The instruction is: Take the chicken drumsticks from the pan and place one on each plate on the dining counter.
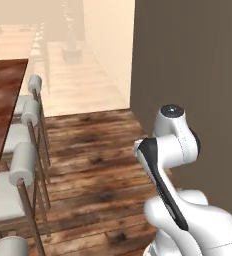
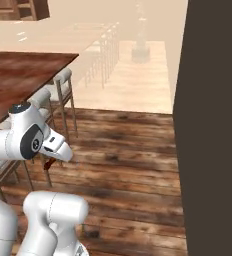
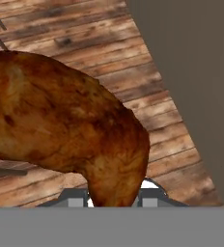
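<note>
A dark reddish-brown chicken drumstick (image 3: 65, 120) looms large in the hand view, its narrow end pinched between the two fingertips (image 3: 150, 198) of my gripper (image 3: 113, 198), which is shut on it. In the right base view a bit of the same drumstick (image 2: 50, 163) hangs under the hand above the wooden floor. The dining counter (image 1: 2, 105) of glossy reddish-brown wood lies to the left of the arm, its corner (image 2: 33, 70) beyond the hand. The pan and the plates are out of view.
Pale-cushioned stools (image 1: 23, 165) line the counter's edge (image 2: 60, 82). A tall dark wall (image 1: 193, 60) stands close on the right (image 2: 213, 125). Open plank floor (image 2: 123, 150) runs between the stools and the wall.
</note>
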Robot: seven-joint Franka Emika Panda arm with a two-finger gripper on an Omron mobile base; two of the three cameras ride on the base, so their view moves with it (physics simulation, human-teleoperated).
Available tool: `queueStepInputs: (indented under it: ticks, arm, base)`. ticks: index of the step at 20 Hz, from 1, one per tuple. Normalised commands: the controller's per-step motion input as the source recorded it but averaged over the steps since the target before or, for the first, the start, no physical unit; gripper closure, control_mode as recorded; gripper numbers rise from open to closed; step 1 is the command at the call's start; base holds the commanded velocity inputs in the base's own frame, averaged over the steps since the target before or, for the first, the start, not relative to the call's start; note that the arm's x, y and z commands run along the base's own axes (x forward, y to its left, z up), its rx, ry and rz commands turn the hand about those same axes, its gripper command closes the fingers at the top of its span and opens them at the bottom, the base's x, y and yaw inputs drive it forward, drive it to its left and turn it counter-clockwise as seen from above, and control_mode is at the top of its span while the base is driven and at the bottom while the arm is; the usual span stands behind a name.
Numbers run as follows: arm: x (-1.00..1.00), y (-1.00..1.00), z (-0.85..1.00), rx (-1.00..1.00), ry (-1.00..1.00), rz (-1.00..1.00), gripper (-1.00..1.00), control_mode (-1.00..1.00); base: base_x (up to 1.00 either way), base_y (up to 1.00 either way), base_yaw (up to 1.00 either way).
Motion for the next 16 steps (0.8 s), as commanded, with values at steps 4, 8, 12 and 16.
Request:
queueStepInputs:
  ticks: [4,8,12,16]
  arm:
    - [0.00,0.00,0.00,0.00,0.00,0.00,1.00,1.00]
    - [0.00,0.00,0.00,0.00,0.00,0.00,1.00,1.00]
    - [0.00,0.00,0.00,0.00,0.00,0.00,1.00,1.00]
    - [0.00,0.00,0.00,0.00,0.00,0.00,1.00,1.00]
  base:
    - [1.00,-0.09,0.51]
    - [1.00,-0.12,0.55]
    - [1.00,-0.12,0.56]
    - [1.00,-0.12,0.56]
